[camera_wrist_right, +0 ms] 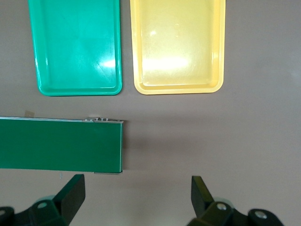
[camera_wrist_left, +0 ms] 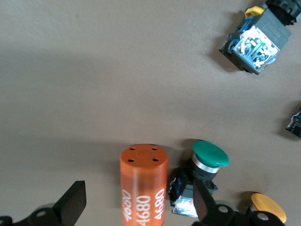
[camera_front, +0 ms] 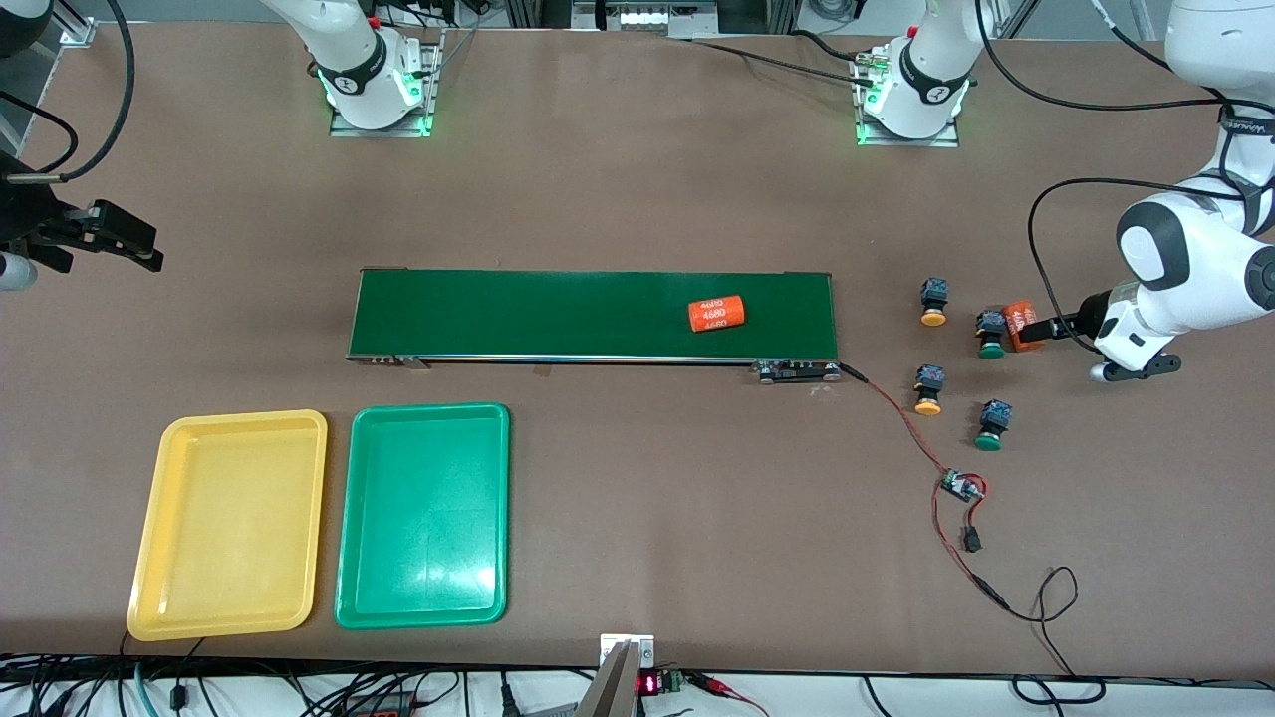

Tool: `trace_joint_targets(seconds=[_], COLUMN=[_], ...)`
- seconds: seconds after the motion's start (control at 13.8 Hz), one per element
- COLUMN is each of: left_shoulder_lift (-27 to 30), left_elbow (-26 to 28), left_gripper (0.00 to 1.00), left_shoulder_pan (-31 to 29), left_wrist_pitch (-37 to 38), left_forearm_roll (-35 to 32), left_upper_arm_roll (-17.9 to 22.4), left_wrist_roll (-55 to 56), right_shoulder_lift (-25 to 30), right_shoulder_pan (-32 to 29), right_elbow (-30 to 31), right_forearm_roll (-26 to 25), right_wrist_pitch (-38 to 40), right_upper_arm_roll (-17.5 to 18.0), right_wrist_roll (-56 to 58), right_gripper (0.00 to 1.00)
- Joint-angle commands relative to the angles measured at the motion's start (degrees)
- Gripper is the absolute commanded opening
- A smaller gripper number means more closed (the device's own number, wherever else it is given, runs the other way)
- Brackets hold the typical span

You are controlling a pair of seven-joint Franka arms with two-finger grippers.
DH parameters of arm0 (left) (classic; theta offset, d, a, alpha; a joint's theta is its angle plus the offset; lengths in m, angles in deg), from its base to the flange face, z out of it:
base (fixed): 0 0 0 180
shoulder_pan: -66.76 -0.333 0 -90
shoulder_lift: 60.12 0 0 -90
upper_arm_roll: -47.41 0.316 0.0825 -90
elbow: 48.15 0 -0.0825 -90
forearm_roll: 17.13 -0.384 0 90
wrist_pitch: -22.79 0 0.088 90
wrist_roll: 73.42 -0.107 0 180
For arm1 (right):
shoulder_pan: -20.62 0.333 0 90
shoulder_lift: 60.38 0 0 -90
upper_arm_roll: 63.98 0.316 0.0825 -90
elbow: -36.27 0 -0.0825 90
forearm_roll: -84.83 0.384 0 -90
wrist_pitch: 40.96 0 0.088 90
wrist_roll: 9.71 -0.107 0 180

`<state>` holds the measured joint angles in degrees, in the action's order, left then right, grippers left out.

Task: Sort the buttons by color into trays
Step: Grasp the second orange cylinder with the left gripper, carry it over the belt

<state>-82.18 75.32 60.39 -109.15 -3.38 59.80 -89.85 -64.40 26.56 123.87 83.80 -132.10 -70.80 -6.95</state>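
Four buttons lie on the table past the conveyor's end, toward the left arm's end: a yellow one (camera_front: 933, 302), a green one (camera_front: 990, 335), a second yellow one (camera_front: 928, 389) and a second green one (camera_front: 992, 424). My left gripper (camera_front: 1041, 327) is open, its fingers on either side of an orange cylinder (camera_front: 1024, 326) beside the first green button. In the left wrist view the cylinder (camera_wrist_left: 143, 186) sits between the fingers (camera_wrist_left: 202, 202), with the green button (camera_wrist_left: 209, 160) partly behind one finger. The yellow tray (camera_front: 229, 523) and the green tray (camera_front: 423, 513) are empty. My right gripper (camera_front: 134, 244) is open and waits at the right arm's end.
A long dark-green conveyor belt (camera_front: 558, 314) carries a second orange cylinder (camera_front: 717, 313). A red-and-black cable with a small circuit board (camera_front: 961, 488) runs from the conveyor's end, nearer the front camera than the buttons. The right wrist view shows both trays (camera_wrist_right: 176, 47) and the belt's end (camera_wrist_right: 61, 143).
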Motion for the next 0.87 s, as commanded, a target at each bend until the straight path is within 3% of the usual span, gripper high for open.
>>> trace_joint_targets(seconds=[0.0, 0.29, 0.51, 0.58, 0.8], left_shoulder_lift=[-1.05, -1.93, -1.84, -1.67, 0.52], left_elbow=[1.16, 0.98, 0.72, 0.63, -1.9], left_gripper=[0.98, 0.64, 0.27, 0.21, 0.16], left_shoulder_pan=[-0.31, -0.49, -0.58, -0.58, -0.49], left_wrist_pitch=[-0.51, -0.25, 0.19, 0.37, 6.4], left_forearm_roll=[4.18, 4.18, 4.18, 4.18, 4.01], left_upper_arm_roll=[0.53, 0.97, 1.06, 1.06, 1.06], left_wrist_roll=[-5.35, -5.62, -5.45, -5.36, -5.36], right_shoulder_lift=[0.68, 0.33, 0.07, -0.02, 0.07], right_shoulder_pan=[-0.05, -0.49, -0.67, -0.67, -0.84], right_elbow=[-0.06, -0.15, -0.15, -0.32, -0.59], right_forearm_roll=[0.77, 0.78, 0.86, 0.86, 0.77], right_wrist_pitch=[1.05, 0.62, 0.17, 0.17, 0.26], right_upper_arm_roll=[0.4, 0.23, 0.23, 0.23, -0.03], right_wrist_roll=[0.49, 0.4, 0.23, -0.21, 0.22], right_gripper=[1.0, 1.0, 1.0, 1.0, 1.0])
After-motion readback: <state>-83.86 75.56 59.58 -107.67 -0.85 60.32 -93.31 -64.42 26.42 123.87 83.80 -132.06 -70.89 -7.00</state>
